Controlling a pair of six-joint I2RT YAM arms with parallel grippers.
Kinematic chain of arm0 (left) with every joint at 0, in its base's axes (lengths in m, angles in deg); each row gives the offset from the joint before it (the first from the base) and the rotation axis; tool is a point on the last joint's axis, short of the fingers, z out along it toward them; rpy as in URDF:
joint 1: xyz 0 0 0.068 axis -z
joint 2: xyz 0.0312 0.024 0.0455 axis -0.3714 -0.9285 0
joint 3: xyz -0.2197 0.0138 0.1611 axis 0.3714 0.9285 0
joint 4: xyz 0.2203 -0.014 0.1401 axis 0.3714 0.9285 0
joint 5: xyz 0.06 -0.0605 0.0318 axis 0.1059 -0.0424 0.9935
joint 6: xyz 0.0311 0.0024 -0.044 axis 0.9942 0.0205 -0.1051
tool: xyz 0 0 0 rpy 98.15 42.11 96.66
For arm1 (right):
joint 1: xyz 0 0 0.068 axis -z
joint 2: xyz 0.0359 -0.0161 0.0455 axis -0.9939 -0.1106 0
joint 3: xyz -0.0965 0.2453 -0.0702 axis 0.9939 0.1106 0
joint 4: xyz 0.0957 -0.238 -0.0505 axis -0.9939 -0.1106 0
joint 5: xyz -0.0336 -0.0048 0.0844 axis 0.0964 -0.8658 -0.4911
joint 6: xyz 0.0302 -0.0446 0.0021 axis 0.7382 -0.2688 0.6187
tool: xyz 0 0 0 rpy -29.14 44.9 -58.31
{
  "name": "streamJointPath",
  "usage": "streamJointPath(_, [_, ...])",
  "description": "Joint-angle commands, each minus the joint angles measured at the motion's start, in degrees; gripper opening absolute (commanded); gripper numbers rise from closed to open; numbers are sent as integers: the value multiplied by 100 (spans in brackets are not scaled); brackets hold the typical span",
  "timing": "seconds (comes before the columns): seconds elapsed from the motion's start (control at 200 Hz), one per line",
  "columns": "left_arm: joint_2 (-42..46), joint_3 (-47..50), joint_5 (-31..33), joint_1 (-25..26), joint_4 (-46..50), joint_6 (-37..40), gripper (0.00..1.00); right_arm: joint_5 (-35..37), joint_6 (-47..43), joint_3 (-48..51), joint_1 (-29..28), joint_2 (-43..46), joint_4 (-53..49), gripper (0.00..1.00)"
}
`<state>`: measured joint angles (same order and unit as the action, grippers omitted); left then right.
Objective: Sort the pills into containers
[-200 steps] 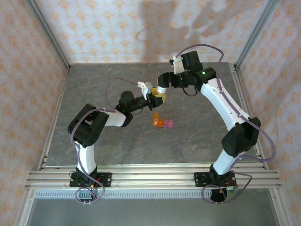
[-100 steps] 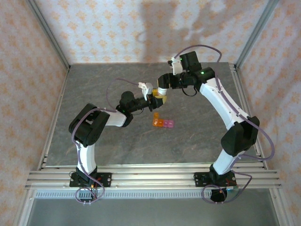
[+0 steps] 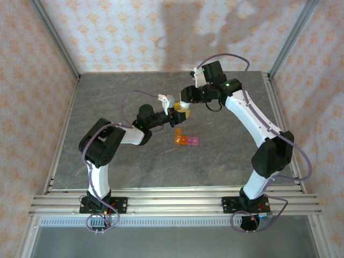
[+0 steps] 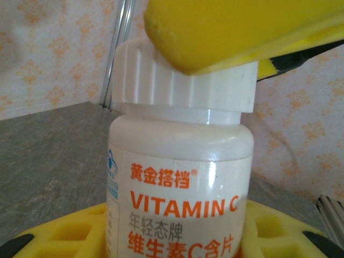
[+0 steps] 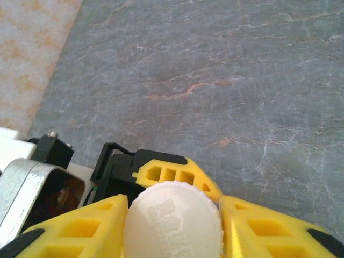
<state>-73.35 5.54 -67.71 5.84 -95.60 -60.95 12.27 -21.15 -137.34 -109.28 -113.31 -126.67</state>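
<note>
Containers (image 3: 186, 141) sit mid-way across the table (image 3: 226, 161), just nearside of the grippers. Left gripper (image 3: 176, 115) clamps the bottle (image 4: 180, 188) low; right gripper (image 3: 186, 97) pinches its cap (image 5: 174, 220). Best play, I reckon: hold firm below, twist squarely, lift straight so nothing spills.

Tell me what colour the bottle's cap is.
White; the ribbed cap shows best in the left wrist view.
</note>
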Motion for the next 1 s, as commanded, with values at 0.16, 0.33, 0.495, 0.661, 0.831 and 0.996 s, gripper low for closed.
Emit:
streamJointPath(0.16, [647,479,2296,326,-385,1641,0,1838,2312,1042,-737,152,812,40])
streamJointPath(0.33, [650,471,2754,527,-417,1855,0,2354,2964,1419,-1038,287,1376,42])
streamJointPath(0.495, [586,418,2737,536,-433,1743,0,2510,2920,1242,-1041,356,1241,45])
streamJointPath(0.661, [559,386,2767,533,-424,1700,0,2548,2773,818,-950,379,999,48])
streamJointPath(0.831, [514,387,2816,527,-424,1669,0,2292,2734,126,-744,288,752,67])
streamJointPath(0.996, [553,429,2730,515,-413,1645,0,2122,2709,-198,-505,349,593,77])
